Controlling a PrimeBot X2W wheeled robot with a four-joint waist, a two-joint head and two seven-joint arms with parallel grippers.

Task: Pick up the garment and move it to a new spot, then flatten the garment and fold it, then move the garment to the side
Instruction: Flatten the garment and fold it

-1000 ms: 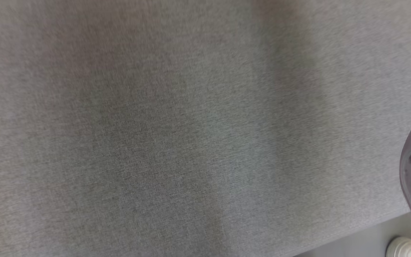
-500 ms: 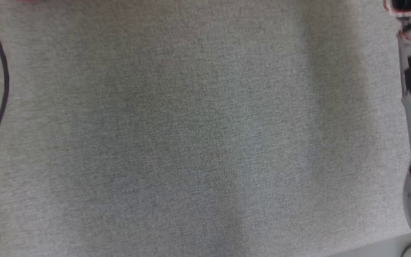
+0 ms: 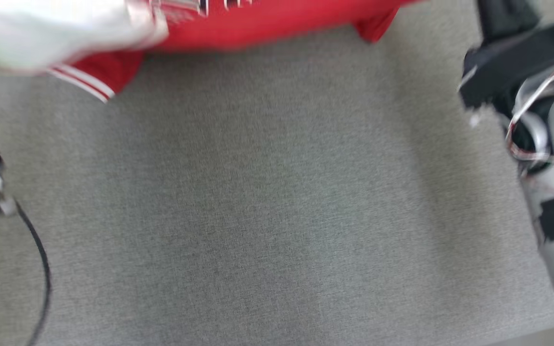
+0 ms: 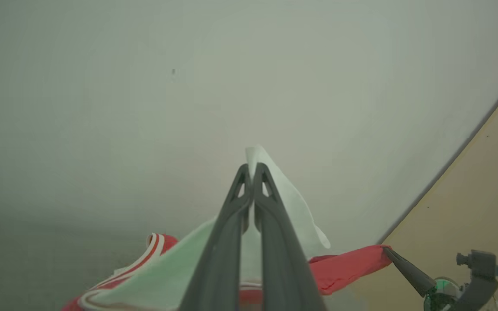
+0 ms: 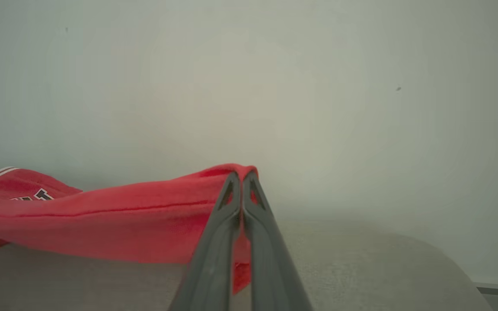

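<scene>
Hanging slack between left end effector [image 4: 250,172] and right end effector [image 5: 241,177], both clamped on its edges above grey fabric desk [image 3: 277,216], red white-trimmed soft jersey [image 5: 102,220] looks light, floppy; grip hems.

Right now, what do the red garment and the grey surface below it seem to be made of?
The garment: soft, matte cloth, probably a knit jersey; it sags and creases, with white striped trim. The surface: matte grey woven cloth, likely a table cover; fine speckled weave shows.
</scene>
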